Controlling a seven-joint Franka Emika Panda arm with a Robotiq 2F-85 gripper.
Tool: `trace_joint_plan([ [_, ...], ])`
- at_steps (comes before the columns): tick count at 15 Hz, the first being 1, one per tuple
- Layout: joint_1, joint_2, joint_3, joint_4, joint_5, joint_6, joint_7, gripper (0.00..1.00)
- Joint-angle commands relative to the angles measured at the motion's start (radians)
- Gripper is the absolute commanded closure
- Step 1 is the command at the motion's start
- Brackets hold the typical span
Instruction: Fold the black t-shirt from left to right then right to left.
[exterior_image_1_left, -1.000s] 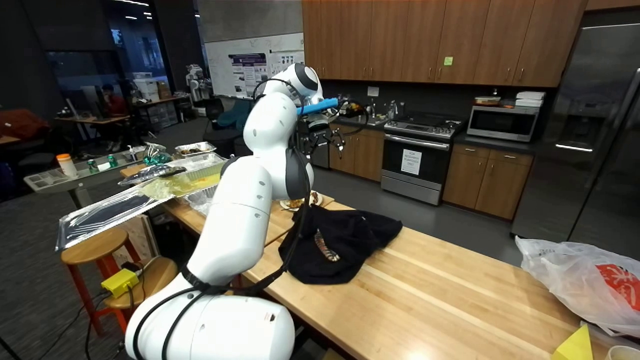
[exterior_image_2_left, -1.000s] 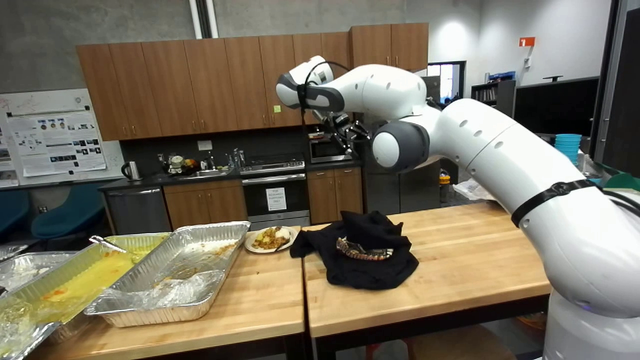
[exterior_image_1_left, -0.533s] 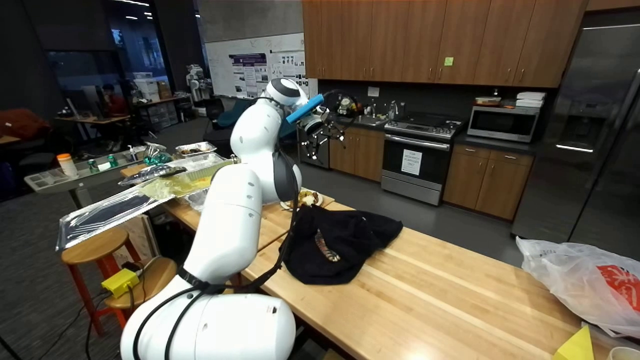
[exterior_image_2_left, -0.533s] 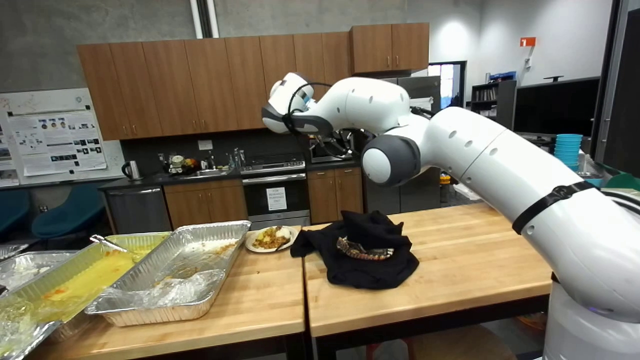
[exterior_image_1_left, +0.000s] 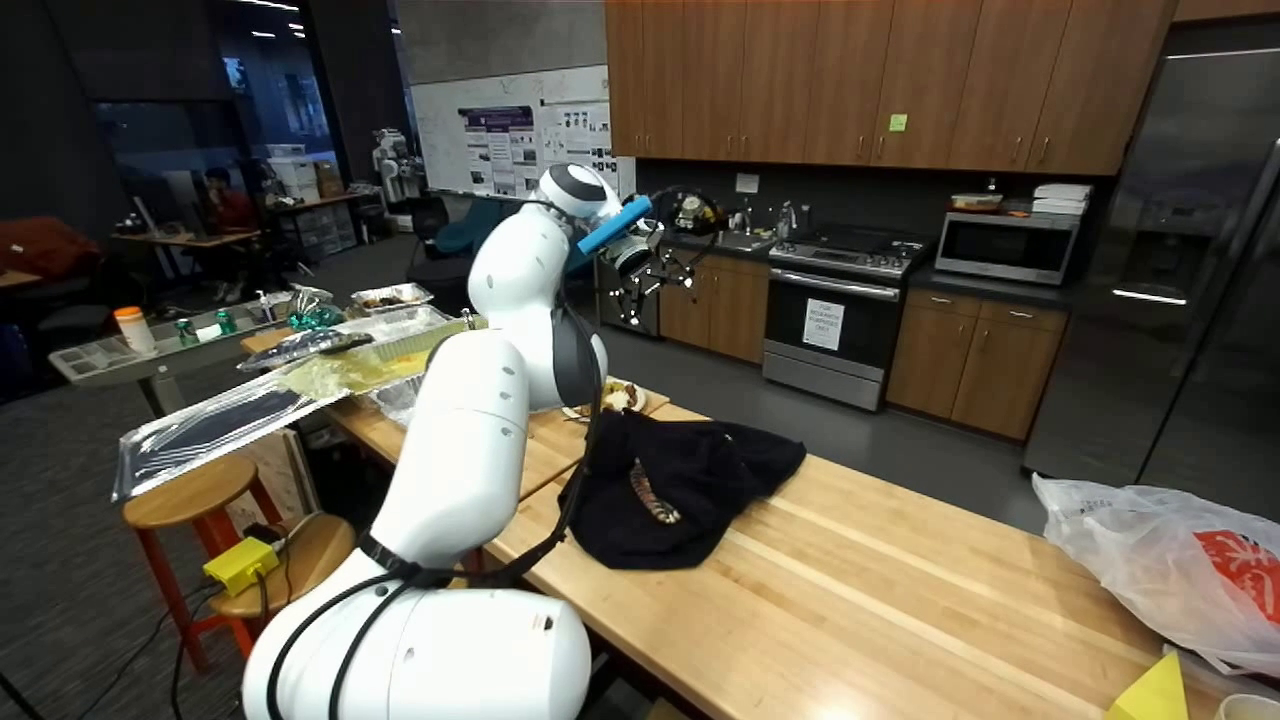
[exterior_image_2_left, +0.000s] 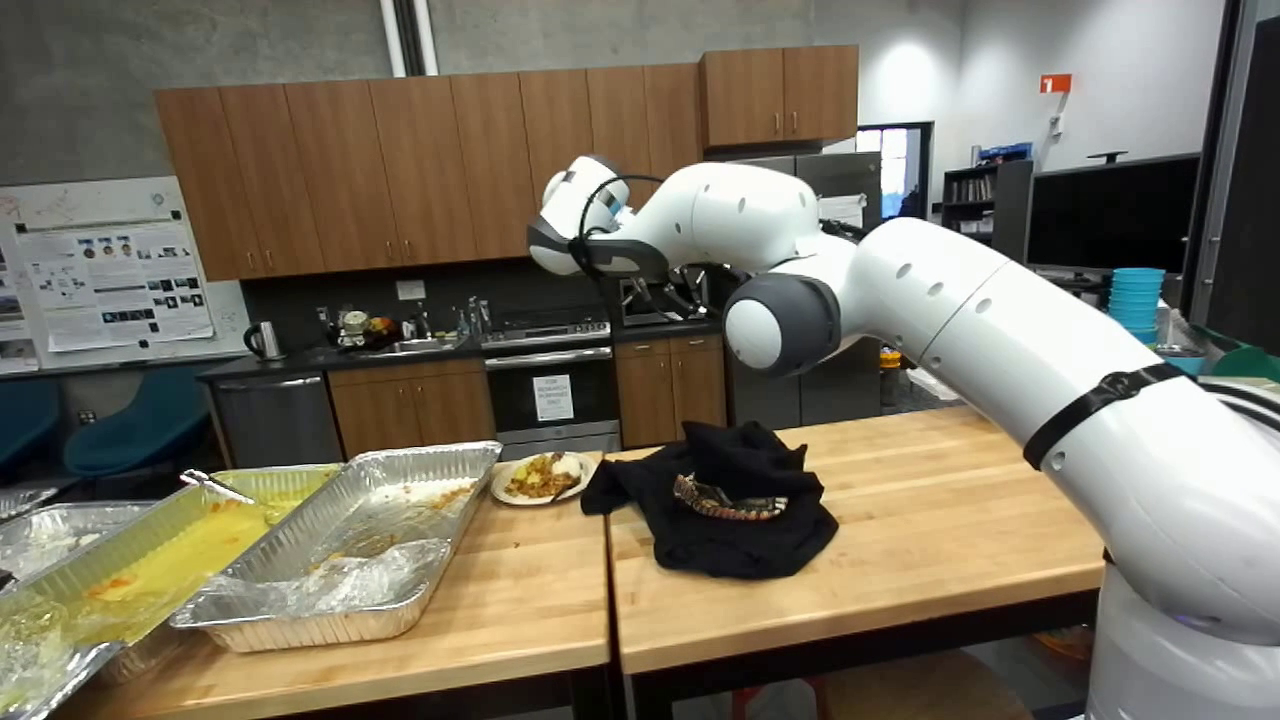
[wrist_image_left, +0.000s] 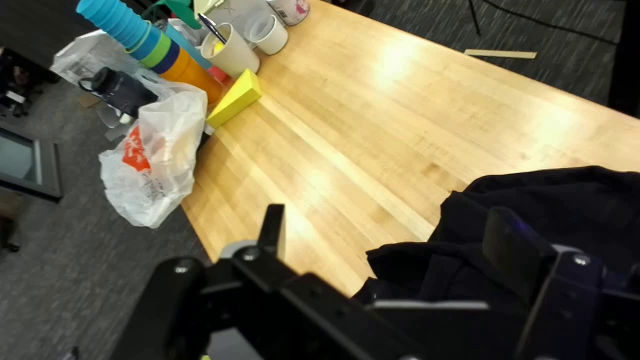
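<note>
On the worktop (exterior_image_2_left: 950, 520), rumpled toward the far side and near the plate of food (exterior_image_2_left: 499, 484): one black t-shirt (exterior_image_2_left: 735, 538), a strip of chest print (exterior_image_2_left: 725, 503) in sight. High above and well apart from it, claw (wrist_image_left: 386, 215) spread wide, holding nothing. Probably light, limp and hard to damage, but too floppy to carry a fold by pushing; likely to bunch. Best to pinch the seemingly raised fold (exterior_image_2_left: 745, 455) or the near edge (exterior_image_2_left: 730, 568), a layer or two deep, then lift before drawing across. Avoid pressing into the middle: risk of gathering too many layers at once.
</note>
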Motion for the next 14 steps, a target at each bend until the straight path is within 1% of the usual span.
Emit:
trace_joint_plan([
  [1, -0.064, -0.013, 0.055, -0.002, 0.076, 0.038, -0.112, 0.0],
  [5, -0.096, -0.005, 0.086, 0.005, 0.158, 0.097, -0.238, 0.0],
  [10, -0.089, -0.005, 0.094, 0.018, 0.226, 0.149, -0.435, 0.0],
  [14, -0.067, -0.012, 0.087, 0.017, 0.247, 0.135, -0.637, 0.0],
])
